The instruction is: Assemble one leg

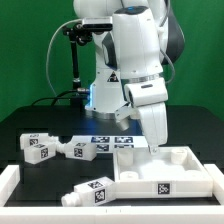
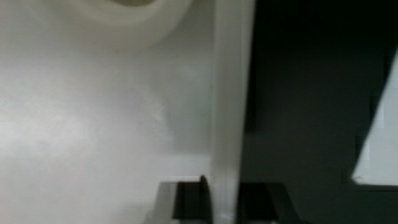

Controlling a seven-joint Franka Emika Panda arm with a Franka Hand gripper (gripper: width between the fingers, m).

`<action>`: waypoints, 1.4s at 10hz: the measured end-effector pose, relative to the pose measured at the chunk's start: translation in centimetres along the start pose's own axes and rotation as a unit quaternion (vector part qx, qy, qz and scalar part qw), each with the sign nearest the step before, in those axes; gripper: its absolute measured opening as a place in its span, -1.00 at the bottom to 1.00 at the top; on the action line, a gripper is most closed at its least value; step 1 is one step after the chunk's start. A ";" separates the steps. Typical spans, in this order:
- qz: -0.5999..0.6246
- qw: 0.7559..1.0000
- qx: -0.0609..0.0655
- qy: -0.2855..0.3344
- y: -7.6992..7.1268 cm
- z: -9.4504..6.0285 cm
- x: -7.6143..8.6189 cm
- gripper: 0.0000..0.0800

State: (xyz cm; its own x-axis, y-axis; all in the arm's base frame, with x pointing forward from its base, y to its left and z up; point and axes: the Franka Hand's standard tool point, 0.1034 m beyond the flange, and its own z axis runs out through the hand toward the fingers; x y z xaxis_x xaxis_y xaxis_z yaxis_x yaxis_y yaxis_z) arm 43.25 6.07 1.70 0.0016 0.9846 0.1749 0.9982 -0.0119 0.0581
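Note:
The large white tray-like part point(image 1: 196, 160) lies at the exterior view's right. My gripper point(image 1: 157, 147) reaches down onto the middle of its far wall. In the wrist view the gripper point(image 2: 224, 192) straddles that thin upright wall point(image 2: 226, 100), with a dark finger point(image 2: 187, 203) pressed against each side, so it is shut on the wall. The legs are small white pegs with tags. Three lie at the exterior view's left point(image 1: 38, 147) point(image 1: 82, 150) and one lies in front point(image 1: 95, 193). None is in the gripper.
The marker board point(image 1: 108, 140) lies behind the legs near the robot base. A white rail point(image 1: 8, 180) borders the table at the exterior view's left. The wrist view shows a raised round socket point(image 2: 134, 5) in the tray's corner and an unclear white edge point(image 2: 379, 130).

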 end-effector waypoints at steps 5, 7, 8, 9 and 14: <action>-0.001 1.000 -0.002 0.003 3.3 0.3 0.3 -0.86; -0.001 1.000 -0.002 0.003 3.3 0.3 0.3 -0.86; -0.001 1.000 -0.002 0.003 3.3 0.3 0.3 -0.86; 0.006 1.000 -0.002 0.004 3.6 0.3 0.5 -0.86; -0.030 0.999 0.003 0.009 7.4 0.5 0.3 -0.86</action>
State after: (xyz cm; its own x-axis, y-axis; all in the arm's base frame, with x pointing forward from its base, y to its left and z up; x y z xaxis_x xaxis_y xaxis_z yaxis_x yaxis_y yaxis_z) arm 50.65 6.34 1.65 -0.0603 0.9801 0.1891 0.9968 0.0492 0.0632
